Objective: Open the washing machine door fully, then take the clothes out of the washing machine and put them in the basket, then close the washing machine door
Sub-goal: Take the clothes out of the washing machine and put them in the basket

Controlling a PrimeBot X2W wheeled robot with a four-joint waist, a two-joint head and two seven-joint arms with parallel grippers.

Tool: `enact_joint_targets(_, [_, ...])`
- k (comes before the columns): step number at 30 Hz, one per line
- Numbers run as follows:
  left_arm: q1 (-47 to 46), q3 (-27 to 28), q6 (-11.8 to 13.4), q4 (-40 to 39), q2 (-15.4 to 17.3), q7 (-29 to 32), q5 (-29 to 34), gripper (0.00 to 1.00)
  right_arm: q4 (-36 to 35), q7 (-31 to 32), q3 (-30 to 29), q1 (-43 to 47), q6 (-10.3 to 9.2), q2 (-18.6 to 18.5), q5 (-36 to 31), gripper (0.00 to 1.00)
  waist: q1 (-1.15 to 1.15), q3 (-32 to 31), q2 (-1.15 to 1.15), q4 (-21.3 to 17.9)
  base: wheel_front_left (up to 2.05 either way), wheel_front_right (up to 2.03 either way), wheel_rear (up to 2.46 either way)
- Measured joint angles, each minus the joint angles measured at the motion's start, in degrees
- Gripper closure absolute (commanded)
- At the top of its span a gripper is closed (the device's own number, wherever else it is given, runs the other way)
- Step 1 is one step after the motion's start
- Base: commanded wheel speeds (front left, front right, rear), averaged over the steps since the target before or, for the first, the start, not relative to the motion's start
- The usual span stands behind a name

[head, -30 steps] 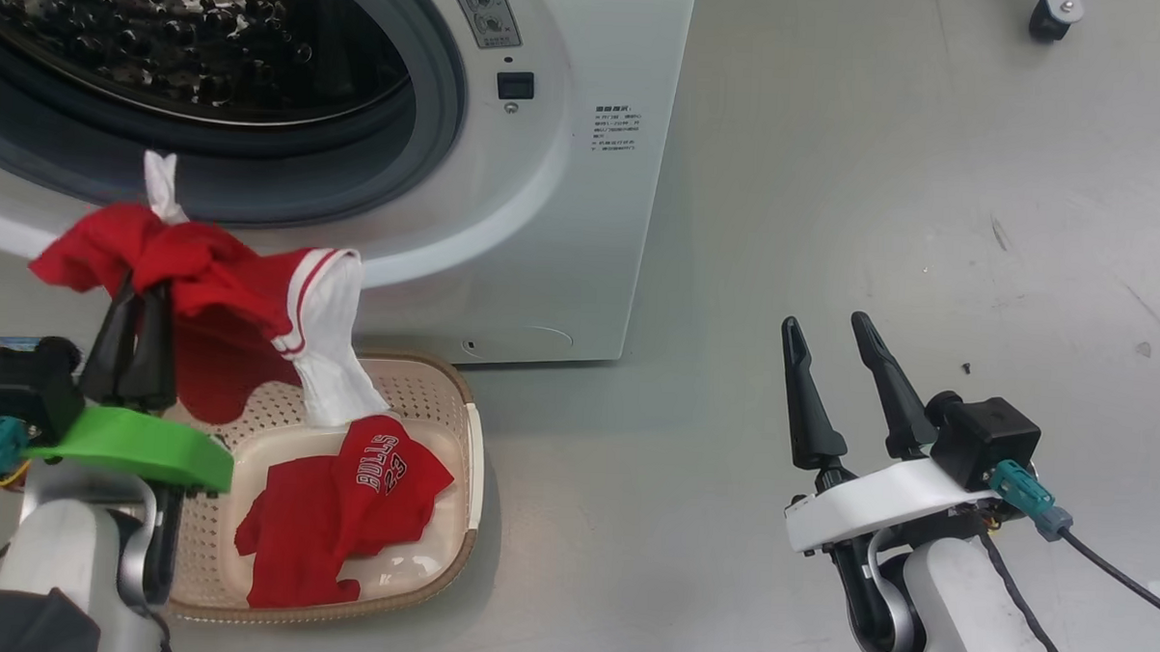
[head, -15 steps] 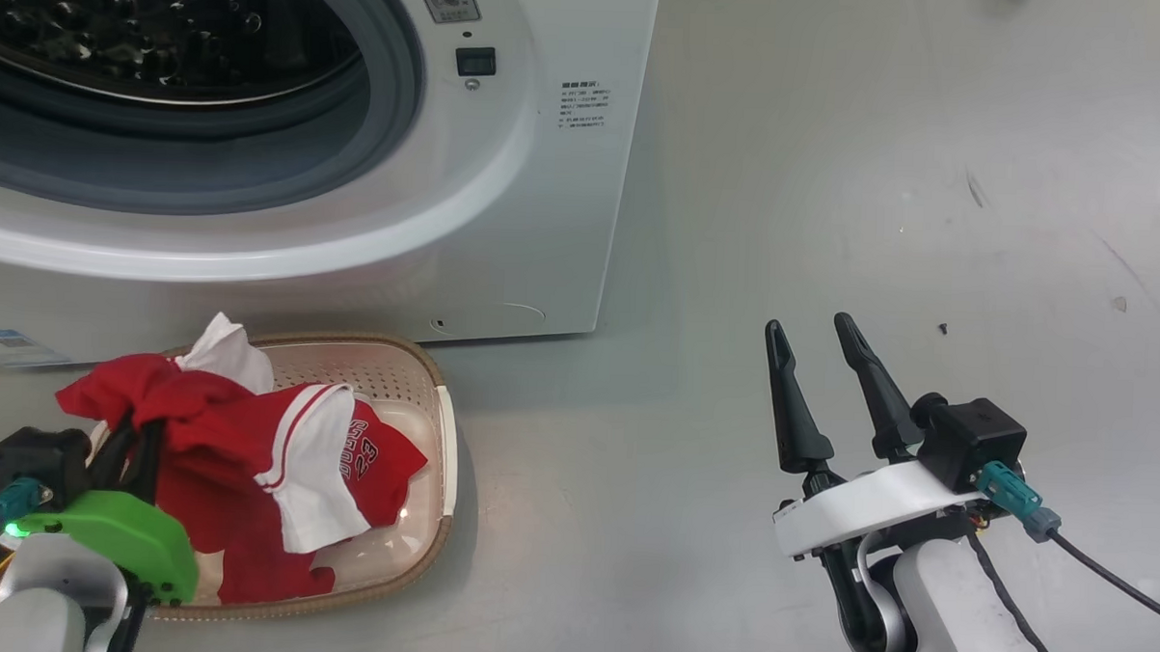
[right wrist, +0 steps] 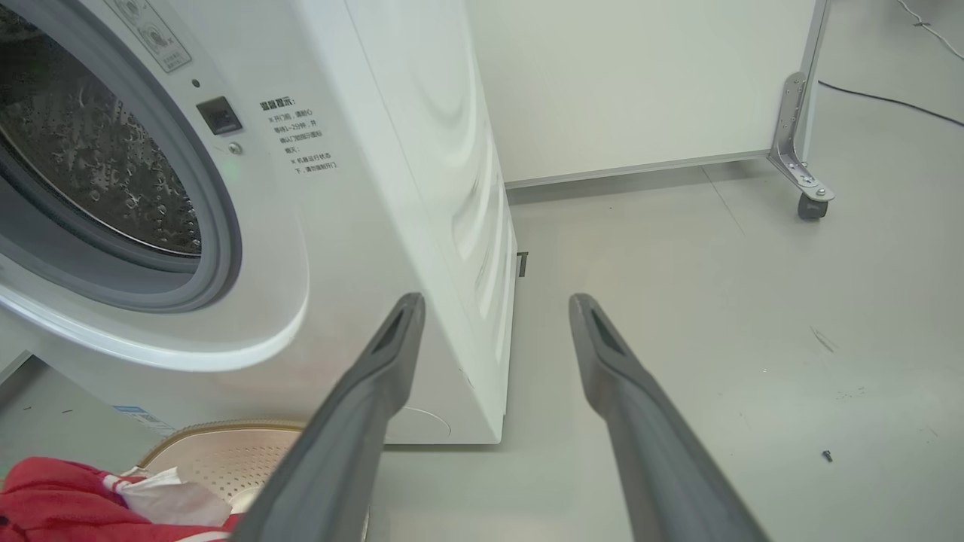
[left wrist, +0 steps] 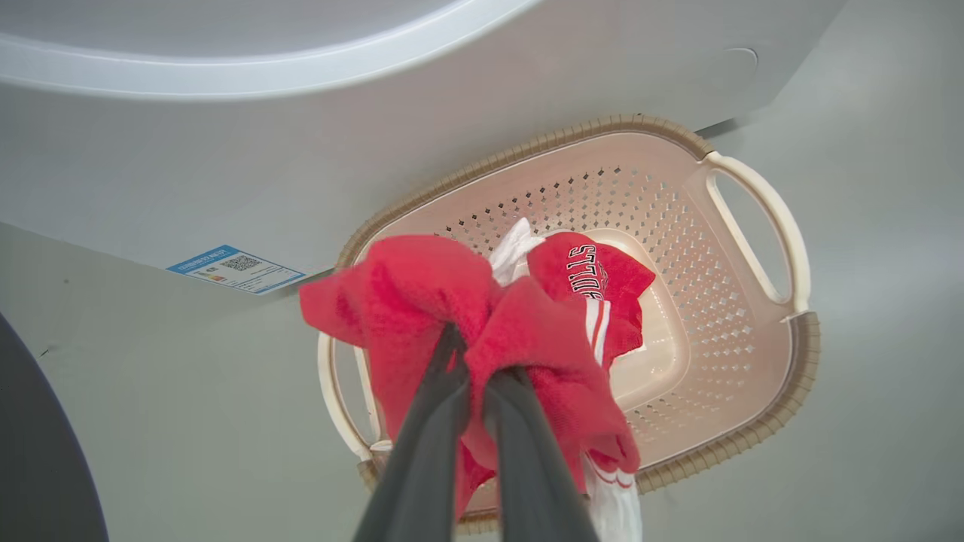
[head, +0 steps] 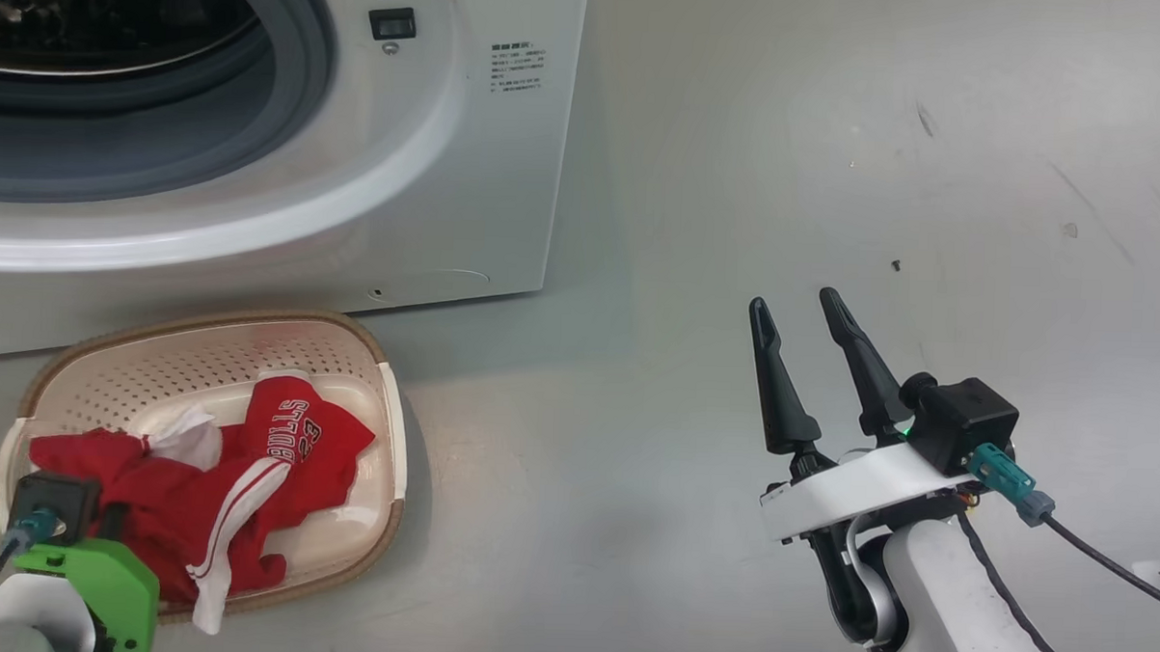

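Note:
The cream basket [head: 204,319] stands on the floor before the white washing machine [head: 470,168], whose round opening is uncovered; the door is out of view. Red clothes [head: 164,504] with white striped trim lie in the basket, one printed "BULLS 23" [head: 298,430]. In the left wrist view my left gripper [left wrist: 480,360] is shut on a bunched red garment [left wrist: 422,290] just over the basket's [left wrist: 798,361] near-left end. My right gripper [head: 801,310] hangs open and empty over bare floor to the right, well clear of the basket.
The steel drum [right wrist: 90,165] shows inside the grey gasket [right wrist: 218,248]. A blue sticker [left wrist: 237,268] sits low on the machine's front. A white panel on castors [right wrist: 812,203] stands behind at the right. A small screw [head: 896,266] lies on the floor.
The head camera has tilted down and turned. My left gripper has lowered the red garment from the machine's opening down into the basket, still shut on it. The right gripper stays open.

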Motion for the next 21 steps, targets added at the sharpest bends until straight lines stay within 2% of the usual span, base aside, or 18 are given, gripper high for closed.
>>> enact_joint_targets(11, [-5.4,-1.0,0.0,6.4,-3.0,1.8,-0.8,1.00,-1.0,0.0,1.3,-1.5,-0.15,0.0,0.0,0.00,0.00,3.8,0.00,-3.6,0.00,0.00,0.00])
enact_joint_targets(21, [-12.3,0.6,0.0,10.5,-3.1,1.4,-2.0,1.00,-2.5,0.0,2.1,-2.6,-0.71,0.0,0.3,0.00,0.00,8.4,0.00,-7.3,0.00,0.00,0.00])
